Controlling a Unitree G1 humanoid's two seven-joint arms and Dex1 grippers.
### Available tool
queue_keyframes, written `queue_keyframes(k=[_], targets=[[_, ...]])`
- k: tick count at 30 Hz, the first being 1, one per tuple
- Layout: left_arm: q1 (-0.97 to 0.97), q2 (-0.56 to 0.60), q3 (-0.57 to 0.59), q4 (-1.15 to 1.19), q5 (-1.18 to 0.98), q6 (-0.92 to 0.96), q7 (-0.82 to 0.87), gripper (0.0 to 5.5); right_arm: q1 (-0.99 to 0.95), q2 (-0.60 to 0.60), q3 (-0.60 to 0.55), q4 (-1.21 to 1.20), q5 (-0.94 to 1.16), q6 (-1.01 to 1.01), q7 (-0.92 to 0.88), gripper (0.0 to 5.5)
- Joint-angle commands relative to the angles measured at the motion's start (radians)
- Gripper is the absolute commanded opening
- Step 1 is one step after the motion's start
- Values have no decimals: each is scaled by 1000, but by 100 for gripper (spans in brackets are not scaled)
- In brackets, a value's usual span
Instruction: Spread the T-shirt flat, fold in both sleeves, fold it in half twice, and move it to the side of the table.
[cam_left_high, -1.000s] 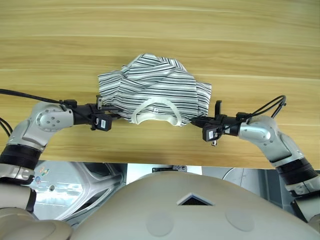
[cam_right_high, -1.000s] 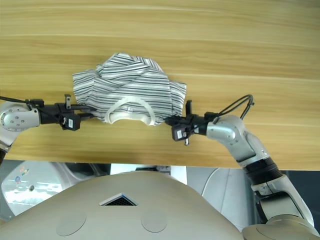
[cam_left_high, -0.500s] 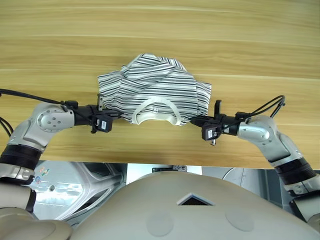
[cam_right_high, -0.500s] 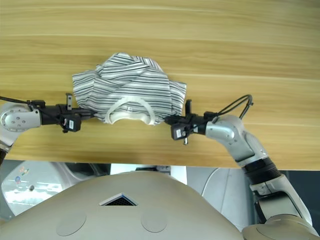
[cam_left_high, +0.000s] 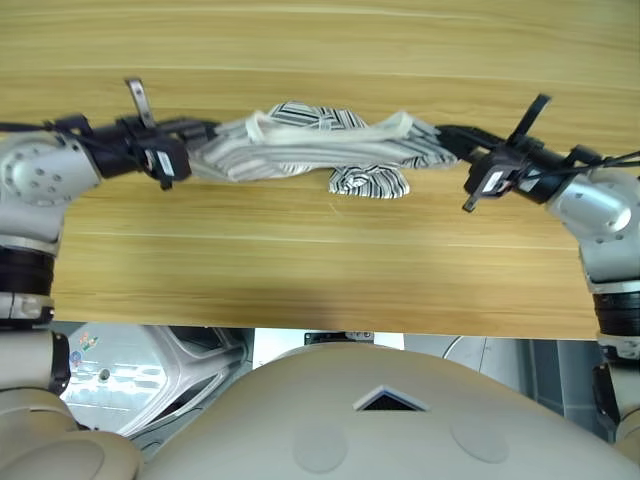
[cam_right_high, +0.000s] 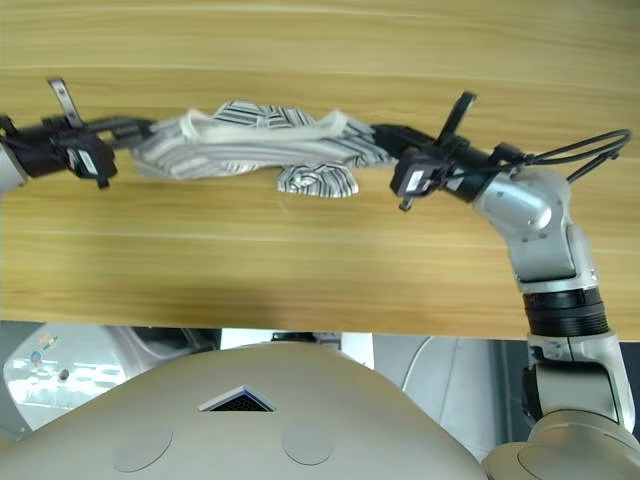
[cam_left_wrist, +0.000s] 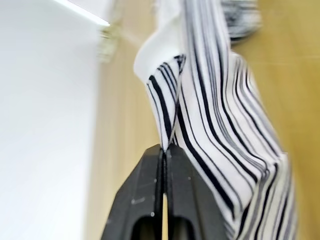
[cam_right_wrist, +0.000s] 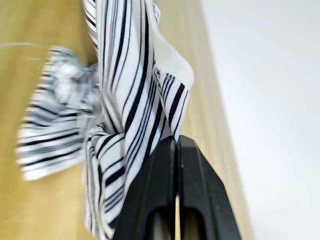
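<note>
Likely a lab or test room, hard to tell for sure: long wood-grain worktop (cam_left_high: 320, 270) with a plain white wall (cam_left_wrist: 45, 125) beyond its far edge.

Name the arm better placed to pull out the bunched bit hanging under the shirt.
Right, probably. The bunched flap hangs nearer the right claw than the left claw. Both are shut on the shirt, so it must let go first.

Light wooden table (cam_left_high: 320, 260); grain running left-right
</note>
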Motion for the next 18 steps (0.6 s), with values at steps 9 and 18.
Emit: queue_keyframes(k=[9, 18], targets=[[-336, 2, 249, -64, -148, -77, 151, 4, -216, -30, -261, 23, 219, 30, -83, 0], [-364, 28, 355, -208, -382, 1, 103, 4, -238, -138, -479, -26, 497, 25, 30, 0]])
